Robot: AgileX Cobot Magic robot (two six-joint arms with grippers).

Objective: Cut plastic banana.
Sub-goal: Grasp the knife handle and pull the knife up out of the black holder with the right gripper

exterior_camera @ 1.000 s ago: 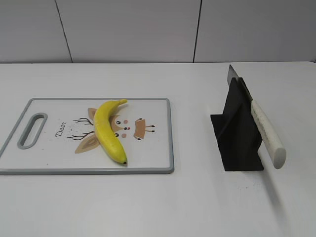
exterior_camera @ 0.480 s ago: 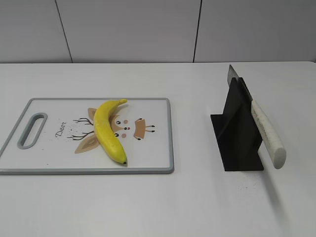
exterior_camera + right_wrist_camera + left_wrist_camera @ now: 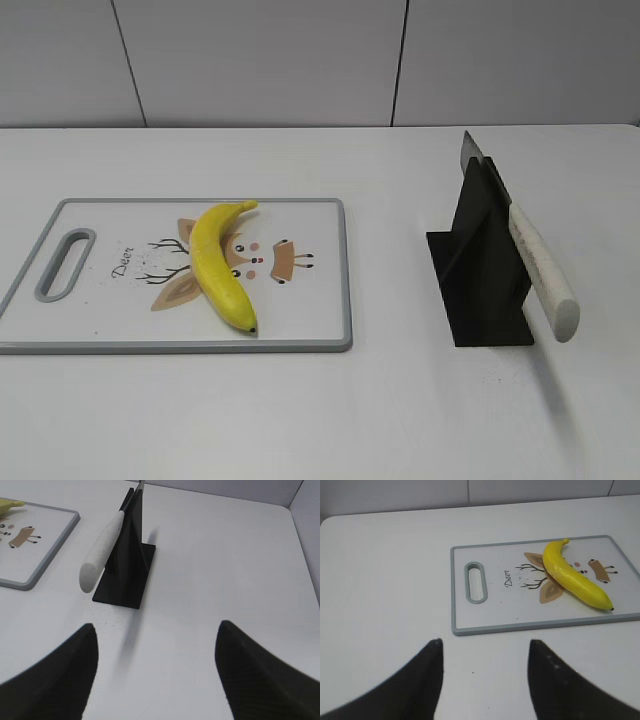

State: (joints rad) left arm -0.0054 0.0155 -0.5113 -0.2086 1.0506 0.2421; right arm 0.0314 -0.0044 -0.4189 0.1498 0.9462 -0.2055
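Note:
A yellow plastic banana (image 3: 220,265) lies on a white cutting board (image 3: 320,300) with a deer drawing, left of centre. A knife with a white handle (image 3: 543,270) rests slanted in a black stand (image 3: 478,270) on the right. In the left wrist view the banana (image 3: 575,577) and board (image 3: 485,625) lie ahead of my open, empty left gripper (image 3: 484,647). In the right wrist view the knife handle (image 3: 100,555) and stand (image 3: 127,567) lie ahead and left of my open, empty right gripper (image 3: 157,630). Neither gripper shows in the exterior view.
The white table (image 3: 400,420) runs back to a grey panelled wall (image 3: 300,60). The board has a handle slot (image 3: 65,265) at its left end. A wall edge (image 3: 305,535) stands at the right in the right wrist view.

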